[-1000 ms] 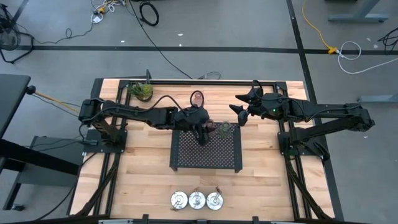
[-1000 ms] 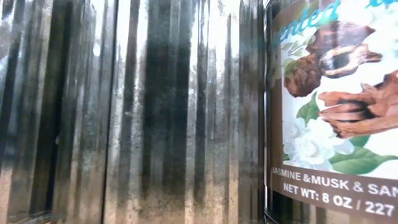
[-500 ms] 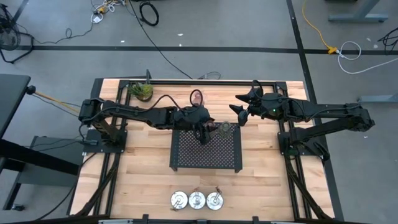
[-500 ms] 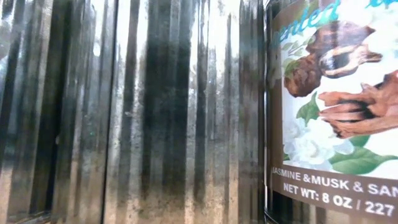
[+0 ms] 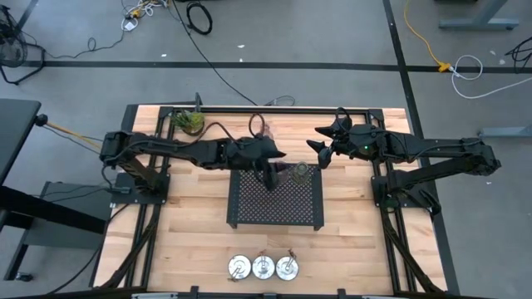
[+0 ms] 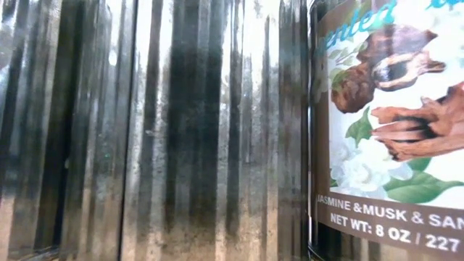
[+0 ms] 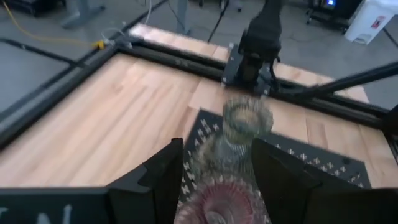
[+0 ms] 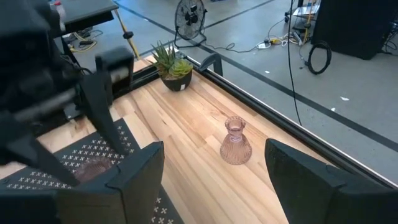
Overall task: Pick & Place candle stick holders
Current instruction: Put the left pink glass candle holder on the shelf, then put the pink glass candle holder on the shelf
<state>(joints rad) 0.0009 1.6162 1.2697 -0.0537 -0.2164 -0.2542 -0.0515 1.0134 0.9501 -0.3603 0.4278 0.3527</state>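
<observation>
My left gripper (image 5: 270, 177) is at the far edge of the black perforated tray (image 5: 276, 208), part open above a pink glass candle stick holder (image 7: 219, 198). A green glass holder (image 5: 299, 172) stands on its base on the tray just beyond it and shows in the left wrist view (image 7: 246, 122). A second pink holder (image 8: 235, 142) stands on the wood near the far edge. Three silver dish holders (image 5: 263, 267) sit in a row at the near edge. My right gripper (image 5: 314, 146) is open and empty, above the table right of the tray's far corner. My left gripper has the pink holder's ribbed body (image 7: 194, 193) below its two fingers, with nothing between them. The fingers slant down from the table's left. The holder is upright, and its foot (image 8: 93, 169) appears to rest on the tray's far part.
A small potted plant (image 5: 189, 121) stands at the far left corner. The low view is blocked by a ribbed shiny surface (image 6: 159, 130) and a labelled jar (image 6: 391, 123) right at the camera. A black frame (image 5: 391, 199) runs along the table's sides.
My left arm's wrist has risen a little, and now covers part of the pink holder on the wood. Its fingers have stayed over the tray's far edge. The green holder and my right gripper have kept still.
</observation>
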